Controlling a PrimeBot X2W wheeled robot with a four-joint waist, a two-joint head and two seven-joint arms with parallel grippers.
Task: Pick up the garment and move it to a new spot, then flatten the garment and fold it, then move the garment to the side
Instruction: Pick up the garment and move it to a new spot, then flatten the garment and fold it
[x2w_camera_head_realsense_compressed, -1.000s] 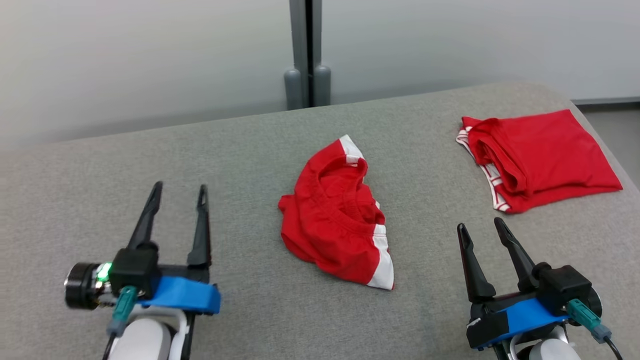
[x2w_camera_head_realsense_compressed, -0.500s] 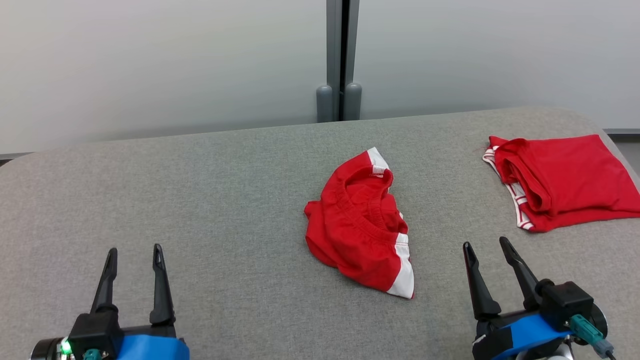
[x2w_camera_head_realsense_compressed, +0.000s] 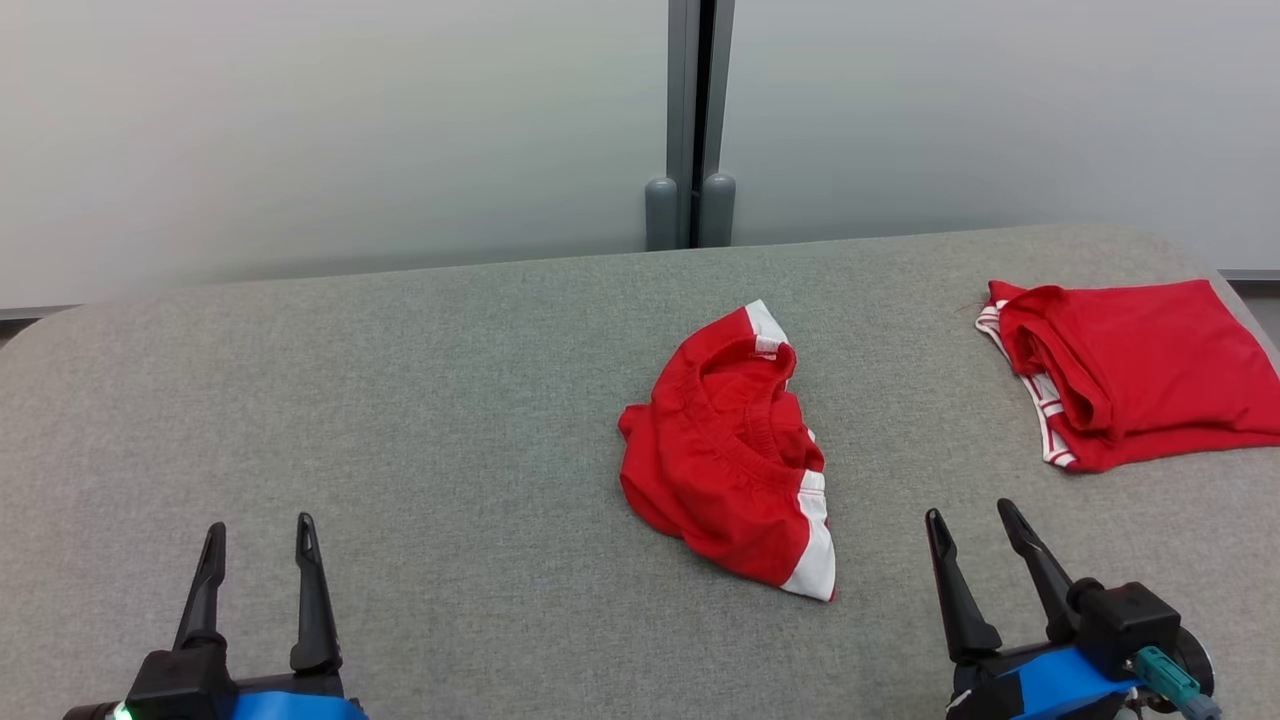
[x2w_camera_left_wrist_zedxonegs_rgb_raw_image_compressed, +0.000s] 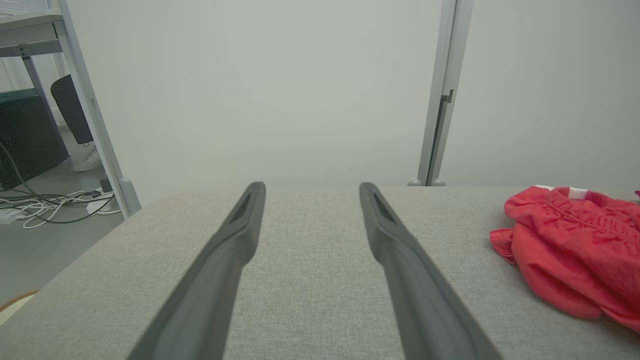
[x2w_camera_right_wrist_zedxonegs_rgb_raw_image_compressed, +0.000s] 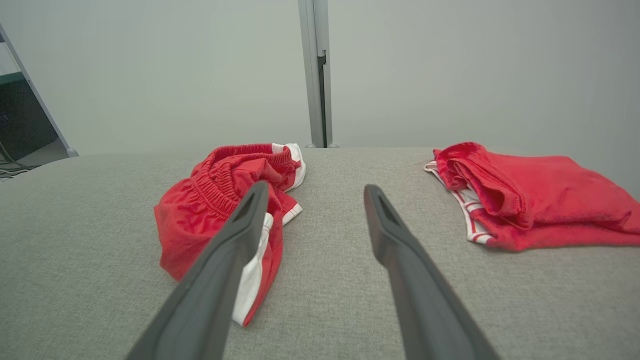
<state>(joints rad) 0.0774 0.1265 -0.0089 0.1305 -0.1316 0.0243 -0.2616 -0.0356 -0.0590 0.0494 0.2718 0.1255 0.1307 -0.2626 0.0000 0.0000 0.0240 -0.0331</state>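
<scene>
Left end effector (x2w_camera_head_realsense_compressed: 259, 525) retreated, wide like right end effector (x2w_camera_head_realsense_compressed: 968, 510); red garment (x2w_camera_head_realsense_compressed: 720, 460) crumpled.

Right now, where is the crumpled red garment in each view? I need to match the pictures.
Head view: crumpled garment just right of centre on the grey table.
Left wrist view: at the right edge, cut off by it.
Right wrist view: left of centre.
Shared landmark: the grey upright post behind the table.
</scene>
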